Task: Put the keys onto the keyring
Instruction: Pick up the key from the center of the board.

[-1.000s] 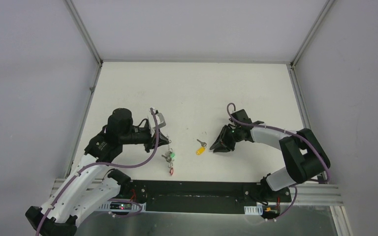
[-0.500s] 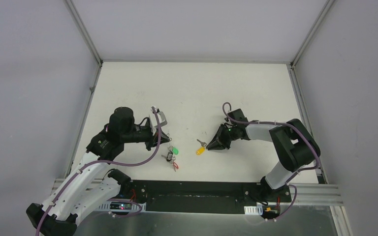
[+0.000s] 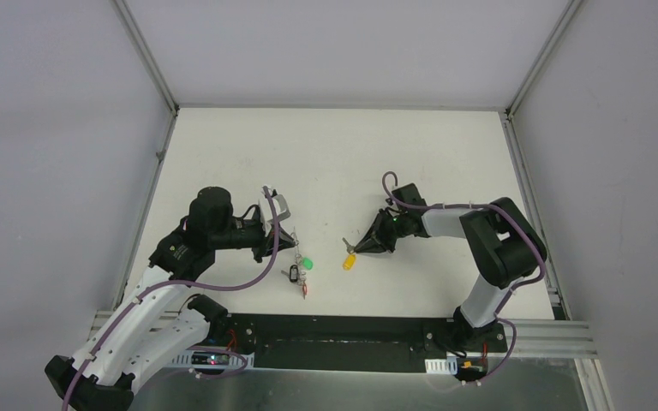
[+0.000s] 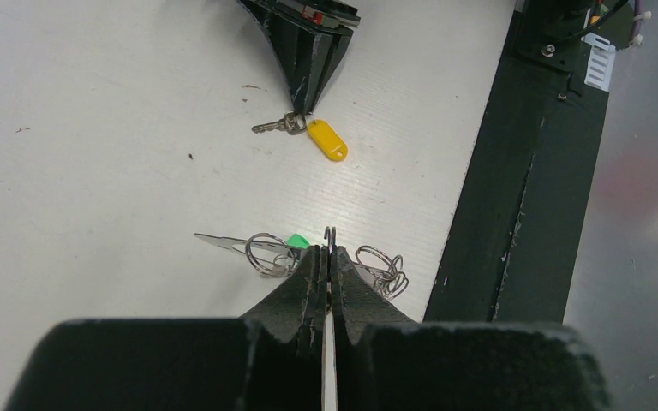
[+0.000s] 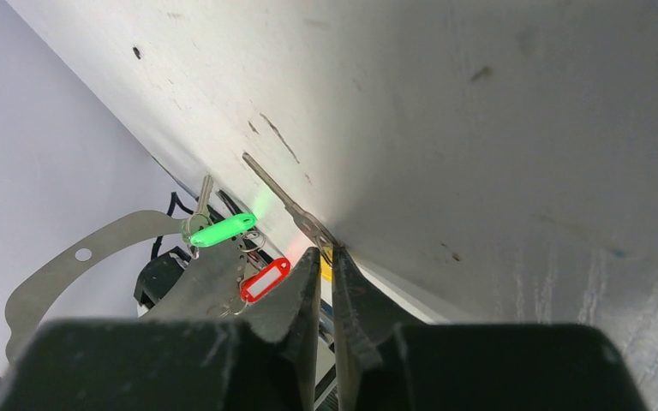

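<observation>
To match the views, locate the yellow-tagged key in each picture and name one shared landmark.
Top external: yellow-tagged key lies at centre, at the right gripper.
Left wrist: upper middle.
Right wrist: centre, blade pointing up-left.
Shared landmark: green tag.

Yellow tag [image 3: 349, 262]; green tag [image 3: 307, 264]; red tag [image 5: 265, 279]

Overhead camera looks steeply down on the white table [image 3: 334, 154] from behind its near edge. 2 close wrist cameras face each other across the yellow-tagged key [image 4: 311, 133], the right one skimming the surface; all 3 views share that key.
</observation>
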Robot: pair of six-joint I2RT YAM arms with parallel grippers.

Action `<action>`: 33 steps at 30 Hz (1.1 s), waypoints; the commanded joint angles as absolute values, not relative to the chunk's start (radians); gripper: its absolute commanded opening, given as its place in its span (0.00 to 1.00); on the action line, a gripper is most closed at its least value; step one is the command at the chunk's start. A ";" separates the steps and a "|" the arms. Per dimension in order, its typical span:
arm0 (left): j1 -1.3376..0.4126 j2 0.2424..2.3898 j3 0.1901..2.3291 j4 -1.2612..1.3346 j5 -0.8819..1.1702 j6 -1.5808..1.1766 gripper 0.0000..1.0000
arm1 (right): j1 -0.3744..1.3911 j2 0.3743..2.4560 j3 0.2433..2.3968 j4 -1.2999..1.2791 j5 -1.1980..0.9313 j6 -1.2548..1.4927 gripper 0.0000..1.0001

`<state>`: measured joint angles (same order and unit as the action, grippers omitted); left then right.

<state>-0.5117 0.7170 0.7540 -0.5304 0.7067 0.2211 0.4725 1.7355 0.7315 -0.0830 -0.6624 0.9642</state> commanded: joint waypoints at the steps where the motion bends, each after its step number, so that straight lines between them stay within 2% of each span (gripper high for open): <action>1: -0.525 0.703 0.768 -0.475 0.706 0.233 0.00 | 0.469 1.744 0.768 -0.118 -0.642 0.948 0.13; 14: -0.525 0.695 0.761 -0.475 0.696 0.223 0.00 | 0.522 1.785 0.794 -0.127 -0.670 0.913 0.14; 16: -0.525 0.694 0.759 -0.475 0.695 0.219 0.00 | 0.524 1.787 0.798 -0.130 -0.663 0.906 0.10; 19: -0.525 0.691 0.759 -0.475 0.693 0.214 0.00 | 0.527 1.790 0.813 -0.152 -0.649 0.879 0.00; 22: -0.525 0.683 0.759 -0.476 0.692 0.212 0.00 | 0.528 1.777 0.832 -0.182 -0.644 0.844 0.00; 29: -0.525 0.671 0.761 -0.478 0.700 0.207 0.00 | 0.528 1.602 0.942 -0.341 -0.621 0.648 0.00; 33: -0.525 0.678 0.762 -0.479 0.722 0.214 0.00 | 0.528 1.469 1.063 -0.555 -0.475 0.473 0.00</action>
